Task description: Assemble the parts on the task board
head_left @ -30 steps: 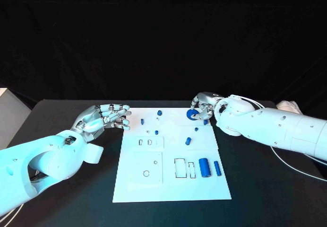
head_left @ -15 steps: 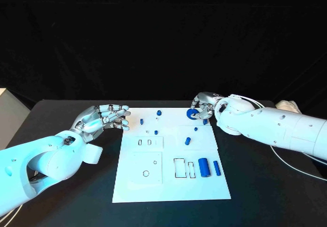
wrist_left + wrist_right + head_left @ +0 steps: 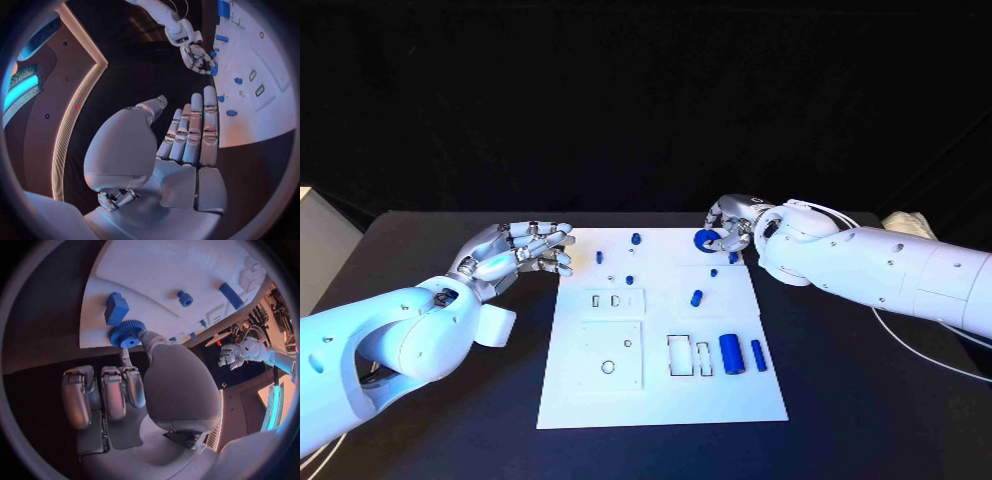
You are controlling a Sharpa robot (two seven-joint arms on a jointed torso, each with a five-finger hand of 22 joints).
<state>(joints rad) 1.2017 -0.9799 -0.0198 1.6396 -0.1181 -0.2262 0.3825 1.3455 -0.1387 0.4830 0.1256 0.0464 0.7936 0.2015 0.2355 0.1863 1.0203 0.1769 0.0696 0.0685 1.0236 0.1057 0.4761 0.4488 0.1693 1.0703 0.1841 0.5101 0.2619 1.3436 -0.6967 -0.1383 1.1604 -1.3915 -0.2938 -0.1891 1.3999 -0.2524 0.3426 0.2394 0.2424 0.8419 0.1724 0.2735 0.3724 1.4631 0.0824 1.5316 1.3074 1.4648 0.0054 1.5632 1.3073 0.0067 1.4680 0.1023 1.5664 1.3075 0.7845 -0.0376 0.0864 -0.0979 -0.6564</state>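
Observation:
The white task board (image 3: pixel 625 395) lies in the middle of the black table. At its far right corner my right hand (image 3: pixel 737 226) pinches a blue gear (image 3: pixel 707 239) between thumb and a finger; the right wrist view shows the gear (image 3: pixel 127 333) over the board's edge beside a blue block (image 3: pixel 116 308). My left hand (image 3: pixel 522 250) hovers at the board's far left edge, fingers straight and together, holding nothing (image 3: pixel 187 135). Small blue pegs (image 3: pixel 636 238) stand across the far half. Two blue cylinders (image 3: pixel 731 355) lie near the right edge.
Outlined slots (image 3: pixel 610 300) and rectangular recesses (image 3: pixel 681 355) mark the board's middle. A white cable (image 3: pixel 923 352) runs along the table's right side, and a pale bundle (image 3: pixel 911 222) sits at the far right. A white box (image 3: pixel 318 240) stands at the left edge.

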